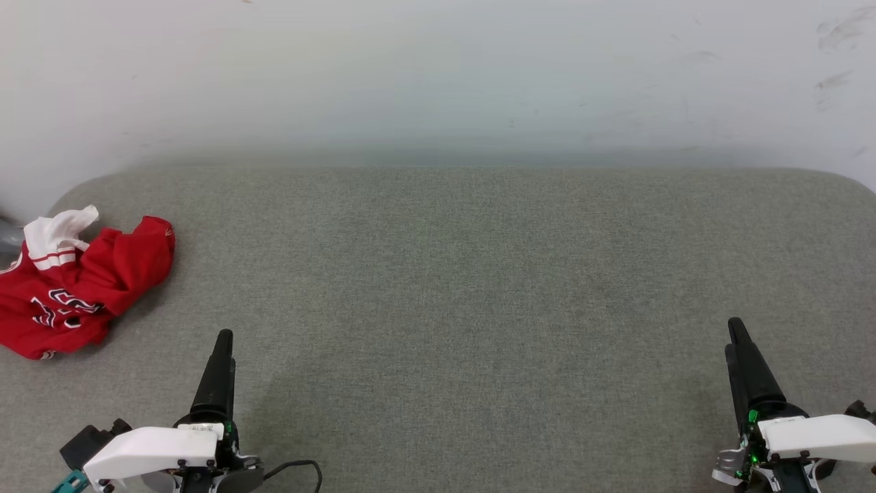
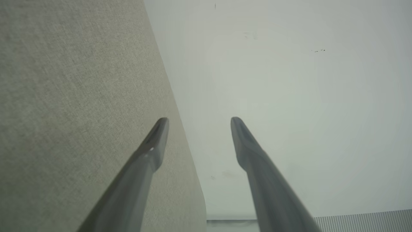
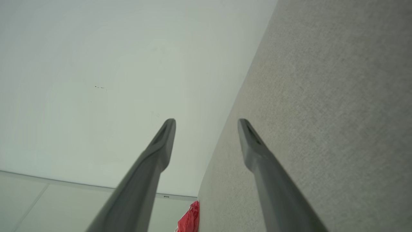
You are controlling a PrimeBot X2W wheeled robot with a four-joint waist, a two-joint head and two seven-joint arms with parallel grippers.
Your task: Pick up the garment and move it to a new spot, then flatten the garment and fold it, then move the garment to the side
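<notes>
I am seeing one garment (image 1: 75,287) lying bunched at the desk's (image 1: 479,287) left edge, its white sleeve pointing toward the wall. Crumpled so, its long axis is not showing. My two claws, left (image 1: 224,337) and right (image 1: 736,325), are hovering released, fingers spread, holding nothing.

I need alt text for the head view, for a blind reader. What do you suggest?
A crumpled red garment with a white sleeve lies at the far left of a grey fabric surface, below a pale wall. The left claw and right claw point up from the lower corners, apart from it.
</notes>
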